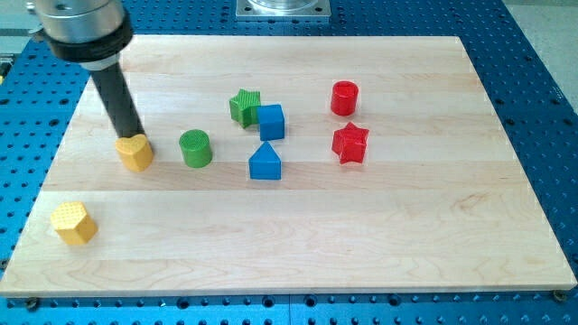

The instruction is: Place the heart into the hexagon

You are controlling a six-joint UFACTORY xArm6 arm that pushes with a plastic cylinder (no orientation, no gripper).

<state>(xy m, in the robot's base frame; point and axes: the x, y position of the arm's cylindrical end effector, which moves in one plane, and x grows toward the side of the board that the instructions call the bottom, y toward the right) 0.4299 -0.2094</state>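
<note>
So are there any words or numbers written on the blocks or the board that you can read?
None: no word, number, label or sign can be read anywhere in this view.
The blocks, such as the yellow heart at my tip and the yellow hexagon, carry only a ridged texture.
The wooden board shows only wood grain.

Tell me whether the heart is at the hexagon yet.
Not yet. The yellow heart sits apart from the yellow hexagon, which lies toward the view's bottom left; my tip touches the heart's upper edge.

Rod's upper end joined to grey wrist
</note>
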